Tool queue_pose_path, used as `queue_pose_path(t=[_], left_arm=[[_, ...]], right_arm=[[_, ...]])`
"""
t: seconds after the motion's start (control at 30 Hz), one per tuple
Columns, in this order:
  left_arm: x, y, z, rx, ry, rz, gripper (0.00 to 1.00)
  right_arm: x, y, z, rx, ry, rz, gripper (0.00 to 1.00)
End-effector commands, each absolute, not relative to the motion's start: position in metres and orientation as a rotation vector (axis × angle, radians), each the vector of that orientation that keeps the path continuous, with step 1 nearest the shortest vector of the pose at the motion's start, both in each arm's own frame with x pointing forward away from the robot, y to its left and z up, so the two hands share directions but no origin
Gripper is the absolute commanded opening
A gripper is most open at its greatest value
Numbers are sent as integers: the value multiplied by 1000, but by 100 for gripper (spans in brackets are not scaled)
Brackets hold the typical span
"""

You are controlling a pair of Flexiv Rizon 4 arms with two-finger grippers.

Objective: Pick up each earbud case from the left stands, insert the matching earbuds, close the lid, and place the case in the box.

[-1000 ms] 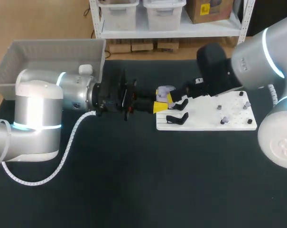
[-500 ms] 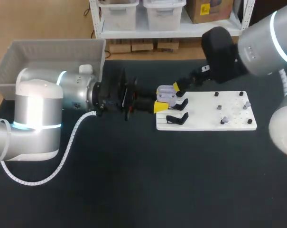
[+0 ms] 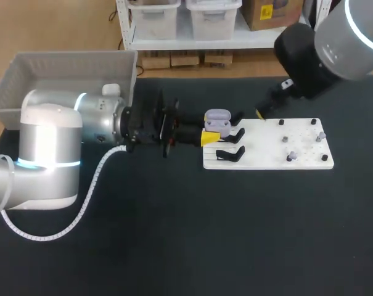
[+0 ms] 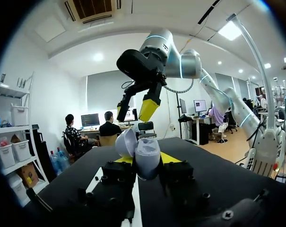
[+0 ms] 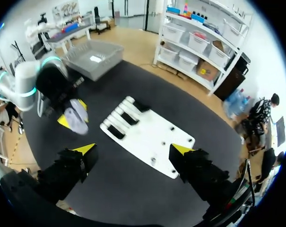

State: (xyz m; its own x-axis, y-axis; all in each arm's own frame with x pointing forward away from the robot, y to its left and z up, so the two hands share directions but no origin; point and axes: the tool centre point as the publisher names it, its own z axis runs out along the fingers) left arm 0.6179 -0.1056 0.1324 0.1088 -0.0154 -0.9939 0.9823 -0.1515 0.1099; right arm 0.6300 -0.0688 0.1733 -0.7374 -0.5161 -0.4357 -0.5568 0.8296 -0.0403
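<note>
Over the board point(image 3: 267, 159), right gripper point(image 4: 134, 109) has withdrawn from the case point(image 3: 217, 118).

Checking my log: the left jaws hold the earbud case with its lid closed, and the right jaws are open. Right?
Not closed: the left wrist view shows the lid open, tipped back from the earbud case. The left jaws hold it; the right jaws are open.
</note>
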Motion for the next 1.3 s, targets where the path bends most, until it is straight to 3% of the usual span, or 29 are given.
queue_pose_path(t=[0.03, 0.4, 1.3], left_arm=[[616, -106, 132, 1361, 1049, -1234, 0], [616, -106, 132, 1361, 1049, -1234, 0], [616, -106, 132, 1361, 1049, -1234, 0]], right_arm=[[632, -82, 170, -807, 2626, 64, 100], [642, -121, 142, -774, 2751, -18, 100], [642, -121, 142, -774, 2751, -18, 100]])
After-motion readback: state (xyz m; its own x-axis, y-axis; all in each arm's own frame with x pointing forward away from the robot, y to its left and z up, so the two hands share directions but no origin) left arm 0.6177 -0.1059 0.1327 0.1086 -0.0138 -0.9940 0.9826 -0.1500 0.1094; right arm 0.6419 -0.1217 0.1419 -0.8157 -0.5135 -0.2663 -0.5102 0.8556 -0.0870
